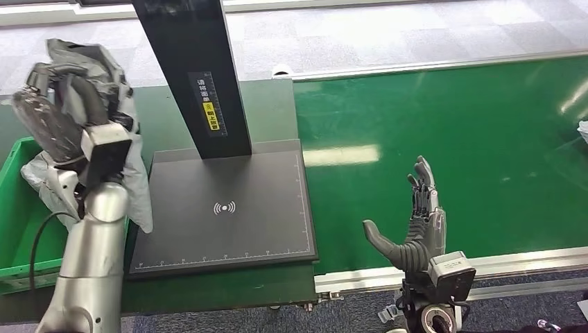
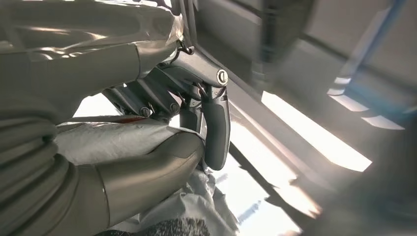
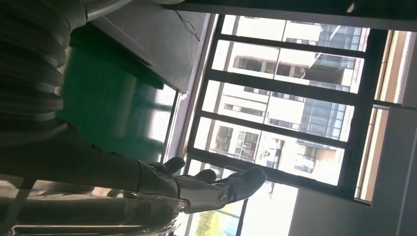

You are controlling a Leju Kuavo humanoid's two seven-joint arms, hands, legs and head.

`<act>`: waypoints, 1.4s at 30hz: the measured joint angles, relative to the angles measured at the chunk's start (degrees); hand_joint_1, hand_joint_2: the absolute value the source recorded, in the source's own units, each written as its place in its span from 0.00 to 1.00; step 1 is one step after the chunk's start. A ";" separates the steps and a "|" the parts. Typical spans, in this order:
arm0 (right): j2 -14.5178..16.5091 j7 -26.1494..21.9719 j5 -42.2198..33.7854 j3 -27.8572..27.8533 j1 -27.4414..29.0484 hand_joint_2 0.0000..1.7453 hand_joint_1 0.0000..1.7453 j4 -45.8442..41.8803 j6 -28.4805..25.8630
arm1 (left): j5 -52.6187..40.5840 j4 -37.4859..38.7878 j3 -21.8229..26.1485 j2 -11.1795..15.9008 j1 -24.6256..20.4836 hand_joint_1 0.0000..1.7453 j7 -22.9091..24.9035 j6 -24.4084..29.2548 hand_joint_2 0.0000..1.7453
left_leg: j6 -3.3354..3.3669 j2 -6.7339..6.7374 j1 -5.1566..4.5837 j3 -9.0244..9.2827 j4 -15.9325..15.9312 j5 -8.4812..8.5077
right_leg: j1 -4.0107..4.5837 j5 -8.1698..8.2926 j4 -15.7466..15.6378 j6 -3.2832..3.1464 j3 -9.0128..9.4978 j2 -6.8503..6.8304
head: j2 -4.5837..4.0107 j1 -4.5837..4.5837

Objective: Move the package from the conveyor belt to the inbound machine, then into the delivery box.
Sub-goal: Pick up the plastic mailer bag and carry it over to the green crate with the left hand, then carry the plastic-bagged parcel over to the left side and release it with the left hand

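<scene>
A grey plastic package hangs from my left hand, which grips it raised high above the green delivery box at the left. In the left wrist view the crinkled bag is pinched between the thumb and the dark fingers. The inbound machine's black scan plate with its black post lies bare just right of the bag. My right hand hovers over the near edge of the green conveyor belt, fingers spread and holding nothing; the right wrist view shows its fingers extended.
A white item peeks in at the belt's far right edge. The belt's metal rail runs along the front. Grey carpet floor lies beyond the belt.
</scene>
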 joint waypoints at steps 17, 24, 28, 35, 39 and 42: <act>1.89 1.33 -0.09 -1.79 1.63 1.00 0.00 -0.89 0.02 | -30.57 34.36 36.61 7.97 -13.32 1.00 2.23 0.04 1.00 | -0.11 0.42 -0.02 -0.07 0.01 0.06 | -0.01 0.16 0.13 -0.25 -0.28 0.39 | 0.00 -0.02; 2.36 1.33 0.01 -2.56 1.65 1.00 0.00 -0.89 0.10 | -32.23 35.36 38.11 7.34 -13.32 1.00 2.82 0.05 1.00 | -0.11 0.42 0.00 -0.05 0.01 0.06 | 0.02 0.16 0.14 -0.25 -0.28 0.40 | 0.00 -0.02; 2.44 1.33 0.01 -2.73 1.65 1.00 0.00 -0.89 0.10 | -32.23 35.75 38.54 7.16 -13.32 1.00 2.83 0.05 1.00 | -0.11 0.42 0.00 -0.06 0.01 0.06 | 0.01 0.16 0.14 -0.25 -0.28 0.40 | 0.00 -0.01; 2.73 1.48 0.31 -2.97 1.66 1.00 0.00 -0.87 0.12 | -34.39 36.19 38.95 7.01 -13.48 1.00 5.14 0.05 1.00 | -0.11 0.41 0.00 -0.06 0.01 0.06 | 0.01 0.16 0.13 -0.25 -0.28 0.40 | 0.00 -0.02; 2.89 1.65 0.64 -3.25 1.77 1.00 0.00 -0.87 0.17 | -35.76 36.61 39.39 7.20 -13.78 1.00 9.01 0.06 1.00 | -0.11 0.42 0.00 -0.06 0.01 0.06 | 0.02 0.16 0.14 -0.25 -0.28 0.40 | 0.00 -0.02; 2.90 1.69 0.76 -3.31 2.12 1.00 0.00 -0.87 0.17 | -36.29 36.84 40.27 8.11 -13.90 1.00 11.38 0.07 1.00 | -0.11 0.43 0.01 -0.07 0.01 0.06 | 0.03 0.16 0.15 -0.25 -0.28 0.41 | 0.00 -0.02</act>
